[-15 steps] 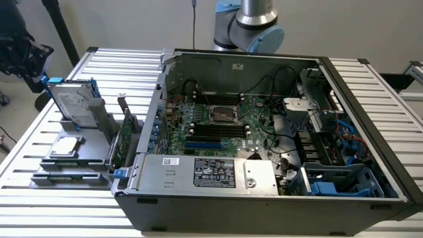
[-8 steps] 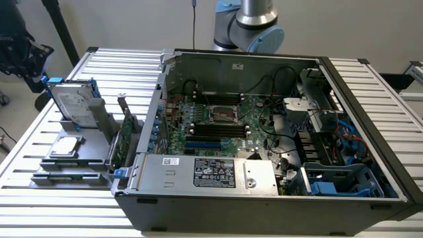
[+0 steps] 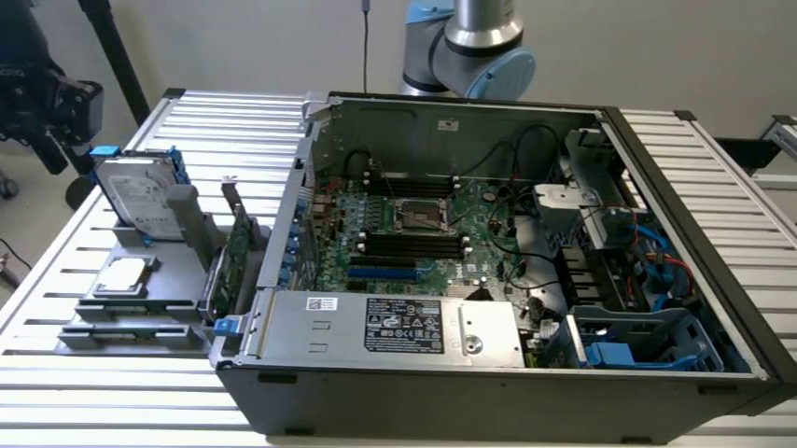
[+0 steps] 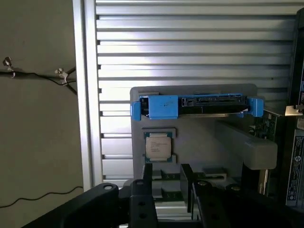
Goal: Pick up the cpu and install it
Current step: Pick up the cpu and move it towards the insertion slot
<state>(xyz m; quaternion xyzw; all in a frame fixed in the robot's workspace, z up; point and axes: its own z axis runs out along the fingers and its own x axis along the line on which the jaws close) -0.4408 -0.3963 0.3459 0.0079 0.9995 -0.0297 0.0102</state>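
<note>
The task is barely begun: the cpu (image 3: 121,276) lies untouched on its grey holder (image 3: 174,271) at the exterior view's lower left (the motherboard socket (image 3: 417,215), mid-frame, stands empty), and the gripper (image 4: 168,190) hovers near it, jaws partly apart, holding nothing.

- Exterior view: high, angled down, wide over case (image 3: 498,399) and table (image 3: 704,173).
- Wrist view: nearer, facing down on the holder (image 4: 204,142).
- Shared: holder, cpu (image 4: 158,146), drive (image 4: 194,105).
</note>
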